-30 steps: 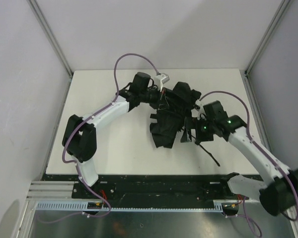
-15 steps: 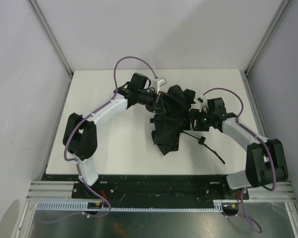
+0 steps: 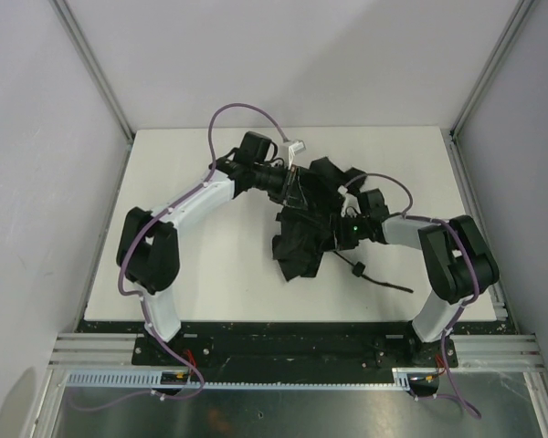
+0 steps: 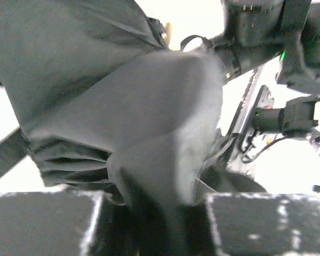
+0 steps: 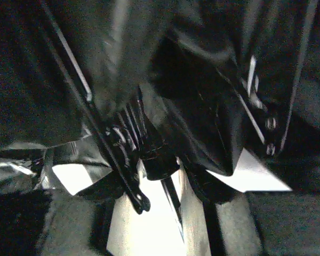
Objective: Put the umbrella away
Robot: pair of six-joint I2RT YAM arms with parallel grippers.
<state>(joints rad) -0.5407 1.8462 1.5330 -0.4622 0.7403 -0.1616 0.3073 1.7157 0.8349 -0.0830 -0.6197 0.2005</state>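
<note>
the umbrella [image 3: 301,233] lies as a crumpled black heap on the white table [image 3: 183,265], near the middle and a little toward the right, between the two arms. its thin cord [image 3: 381,281] trails out over the table toward the near right. the left tool [image 3: 297,189] reaches into the far side of the heap. in the left wrist view a fold of fabric fills the gap between its fingers [image 4: 42,224], and i cannot tell whether they press it or only flank it. the right tool [image 3: 338,234] is at the heap's right side, low over the table. its fingers [image 5: 266,224] stand apart, with thin ribs [image 5: 69,80] and bare table showing between them.
</note>
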